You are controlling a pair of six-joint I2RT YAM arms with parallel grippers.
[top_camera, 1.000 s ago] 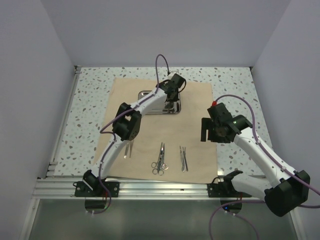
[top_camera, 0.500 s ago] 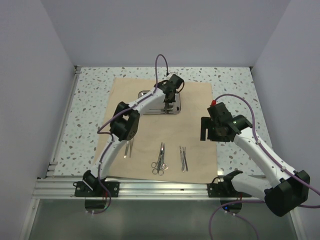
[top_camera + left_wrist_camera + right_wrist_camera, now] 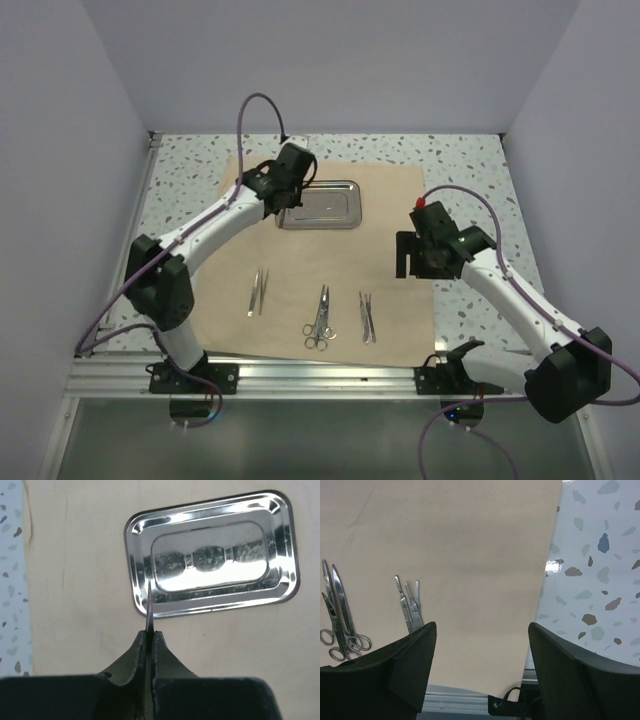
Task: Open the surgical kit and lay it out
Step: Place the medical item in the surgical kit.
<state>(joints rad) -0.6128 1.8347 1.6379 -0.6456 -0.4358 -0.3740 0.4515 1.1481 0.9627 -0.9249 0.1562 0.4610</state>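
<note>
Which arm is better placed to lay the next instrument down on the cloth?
Left. The left gripper is shut on a slim metal instrument, above the near rim of the empty steel tray. The right gripper hangs open, holding nothing, over the right edge of the cloth.

A speckled white terrazzo bench (image 3: 470,160) sits boxed in by plain pale lavender-grey walls: a left wall (image 3: 50,200), a far wall (image 3: 330,60) and a right wall (image 3: 600,120). An aluminium rail (image 3: 320,378) runs along the near edge, with a thinner rail (image 3: 130,240) down the left side. The light is soft and even.
</note>
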